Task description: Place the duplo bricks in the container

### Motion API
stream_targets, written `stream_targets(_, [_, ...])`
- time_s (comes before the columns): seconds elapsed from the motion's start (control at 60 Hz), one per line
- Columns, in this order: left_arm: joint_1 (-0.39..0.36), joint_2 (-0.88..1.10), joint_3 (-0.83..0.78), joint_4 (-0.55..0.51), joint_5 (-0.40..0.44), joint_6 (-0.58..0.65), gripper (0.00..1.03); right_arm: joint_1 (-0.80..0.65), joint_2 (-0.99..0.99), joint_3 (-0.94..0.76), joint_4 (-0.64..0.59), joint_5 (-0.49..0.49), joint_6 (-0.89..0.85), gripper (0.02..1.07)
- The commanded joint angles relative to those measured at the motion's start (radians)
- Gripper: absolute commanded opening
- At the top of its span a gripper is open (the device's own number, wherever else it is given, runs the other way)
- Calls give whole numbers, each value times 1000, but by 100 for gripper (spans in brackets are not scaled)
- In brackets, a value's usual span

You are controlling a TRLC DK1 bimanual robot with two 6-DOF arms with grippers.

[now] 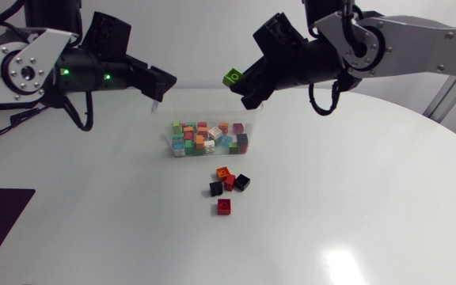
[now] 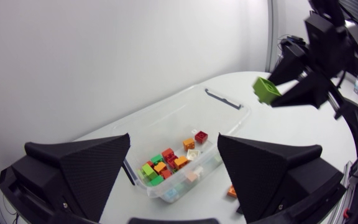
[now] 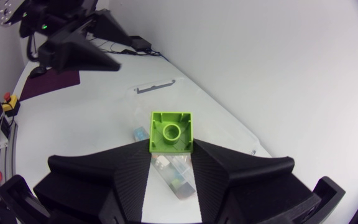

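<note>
1. The left fingers (image 1: 161, 82) stand wide apart and hold nothing. They hang above the counter (image 1: 355, 198).
2. Ahead of and below the left fingers sits the clear container (image 1: 170, 150), on the counter between the two arms. It is partly filled with bricks of many colours. In the left wrist view the container (image 2: 185, 115) shows through the gap between the spread left fingers (image 2: 86, 165).
3. Five loose bricks lie on the counter just beside the container's near side, below both pairs of fingers and touched by neither. They are an orange brick (image 1: 223, 172), a red brick (image 1: 229, 181), two black bricks (image 1: 242, 182) (image 1: 216, 188), and a second red brick (image 1: 224, 207) a little apart from the rest.
4. The green brick (image 1: 233, 77) is held in the air, pinched at the tips of the right fingers. In the right wrist view the green brick (image 3: 171, 130) sits hollow side up, with part of the container visible under it.
5. The right fingers (image 1: 253, 85) are closed on the green brick from both sides.
</note>
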Motion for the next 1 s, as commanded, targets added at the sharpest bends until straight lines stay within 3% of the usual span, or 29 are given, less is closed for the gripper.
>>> stream_targets(0.0, [7, -43, -74, -41, 26, 69, 98, -9, 65, 44, 32, 10, 56, 34])
stream_targets(0.283, [4, -102, -212, -139, 130, 217, 98, -9, 229, 178, 81, 57, 113, 34])
stream_targets(0.8, [-87, -36, -372, -139, 149, 390, 97, -1, 478, 408, 51, 119, 125, 35])
stream_targets(0.833, [-93, -20, -373, -134, 149, 404, 97, -1, 485, 414, 54, 130, 125, 45])
stream_targets(0.95, [-114, 43, -373, -105, 150, 435, 97, -6, 481, 409, 55, 133, 133, 104])
stream_targets(0.983, [-119, 61, -370, -97, 149, 445, 97, -10, 470, 403, 55, 133, 134, 103])
